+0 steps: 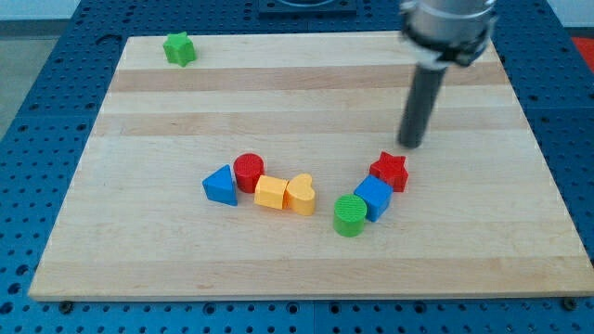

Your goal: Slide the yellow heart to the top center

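Note:
The yellow heart (302, 194) lies on the wooden board, a little below its middle. It touches a yellow block (271, 192) on its left. My tip (411, 145) is up and to the right of the heart, well apart from it, just above a red star (391, 172). The rod hangs from the top right of the view.
A red cylinder (249, 172) and a blue triangle (221, 185) lie left of the yellow block. A blue block (373, 197) and a green cylinder (350, 215) lie right of the heart. A green star (179, 48) sits at the board's top left corner.

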`<state>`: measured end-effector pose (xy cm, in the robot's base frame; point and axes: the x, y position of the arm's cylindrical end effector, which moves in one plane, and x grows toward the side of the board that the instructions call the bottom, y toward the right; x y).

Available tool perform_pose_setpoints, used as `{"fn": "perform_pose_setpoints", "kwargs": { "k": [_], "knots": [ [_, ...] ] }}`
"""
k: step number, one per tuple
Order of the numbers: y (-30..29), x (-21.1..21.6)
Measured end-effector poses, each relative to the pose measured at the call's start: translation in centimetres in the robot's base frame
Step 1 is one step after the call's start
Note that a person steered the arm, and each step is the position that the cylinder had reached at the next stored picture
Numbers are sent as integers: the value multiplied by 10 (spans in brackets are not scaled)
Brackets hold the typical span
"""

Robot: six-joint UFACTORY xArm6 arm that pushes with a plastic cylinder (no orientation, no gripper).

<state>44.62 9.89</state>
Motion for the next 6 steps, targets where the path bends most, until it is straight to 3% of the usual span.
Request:
{"fn": "perform_pose_setpoints", "kwargs": {
  "k": [1, 4, 6],
  "knots": [
    [-72, 40],
    [-70, 78],
    [-165, 112]
  ]
}}
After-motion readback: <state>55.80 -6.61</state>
